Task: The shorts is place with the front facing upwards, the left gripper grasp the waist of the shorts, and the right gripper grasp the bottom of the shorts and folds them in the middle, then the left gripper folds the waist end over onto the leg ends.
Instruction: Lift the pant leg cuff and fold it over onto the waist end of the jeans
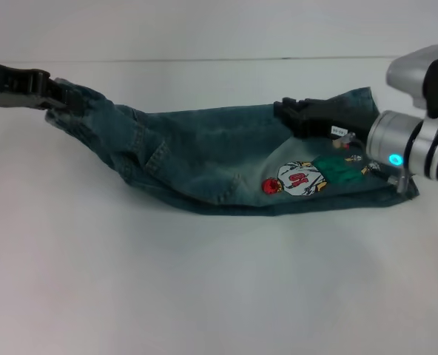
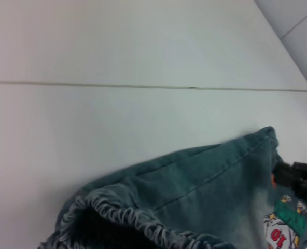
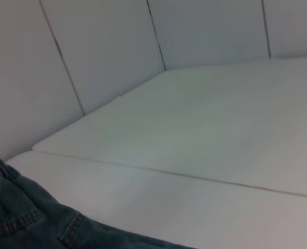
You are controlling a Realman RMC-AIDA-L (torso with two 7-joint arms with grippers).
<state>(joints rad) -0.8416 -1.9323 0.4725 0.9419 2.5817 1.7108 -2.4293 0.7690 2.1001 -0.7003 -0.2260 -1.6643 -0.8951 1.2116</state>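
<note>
Head view: small blue-green washed denim shorts (image 1: 204,159) are lying folded lengthwise on the white table (image 1: 204,296), stretching from the left far side to the right. Nearest, the folded lower edge is resting flat on the surface, with a patch pocket and a colourful cartoon basketball-player print (image 1: 302,180) facing up. Just beyond the print, the black right gripper with its small white sticker (image 1: 289,112) is lying over the wide end of the garment, its silver-white wrist with a blue light (image 1: 408,148) hanging over the right corner; its fingers are closing in the air above the middle of the shorts. Farther off on the left, the plain black left gripper (image 1: 56,96) is pinching the ruffled elastic waist (image 1: 71,111), which is rising off the table so the fabric is sloping down toward the middle.

Left wrist view: the gathered waistband (image 2: 122,215) is filling the close foreground, with the right gripper (image 2: 298,179) visible farther along.

Right wrist view: only a denim seam (image 3: 24,223) and bare table are showing.
</note>
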